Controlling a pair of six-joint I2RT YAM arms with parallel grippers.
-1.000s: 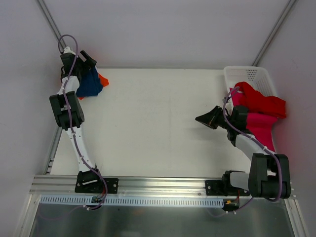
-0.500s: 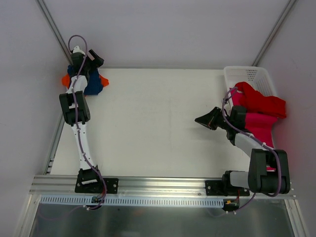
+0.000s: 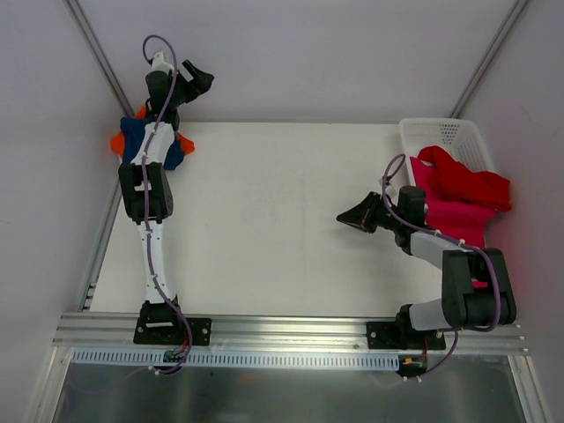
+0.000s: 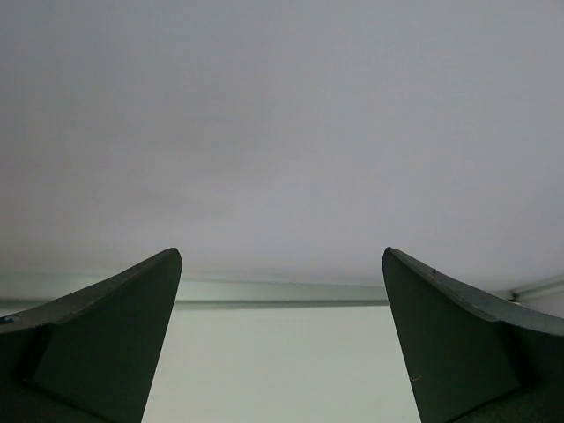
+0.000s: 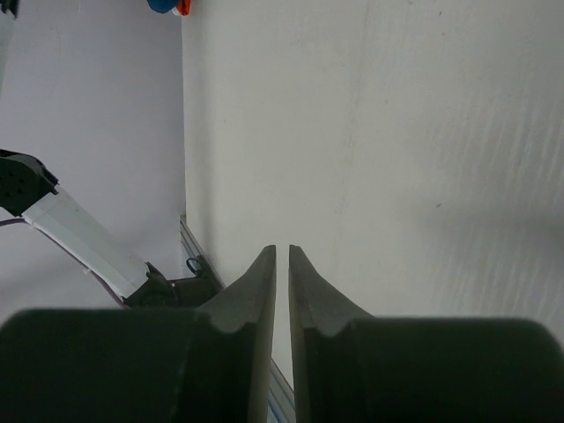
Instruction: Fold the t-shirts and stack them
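Left gripper (image 3: pixel 198 84): jaws fully apart, nothing between them. It is raised beyond the far left corner of the worktop (image 3: pixel 264 220) and faces the grey wall (image 4: pixel 282 132). In the left wrist view both fingers (image 4: pixel 106 344) stand wide apart, with only the wall and the far edge of the worktop visible between them.

Navy t-shirt (image 3: pixel 135 139): bunched at the far left corner of the worktop, below and nearer than the left gripper and not touching it. The left arm crosses over it. The orange t-shirt (image 3: pixel 115 144) lies under the navy one and shows at its left and right sides.

Right gripper (image 3: pixel 344 218): jaws drawn together to a thin slit, holding nothing. It points left over the right half of the worktop. The right wrist view shows bare worktop ahead of the fingers (image 5: pixel 256 291).

Red t-shirt (image 3: pixel 463 181): heaped in the white basket (image 3: pixel 449 130) at the far right corner, behind and to the right of the right gripper and clear of it. The pink t-shirt (image 3: pixel 467 220) lies just beside the red one on its near side, partly hidden by the right arm.
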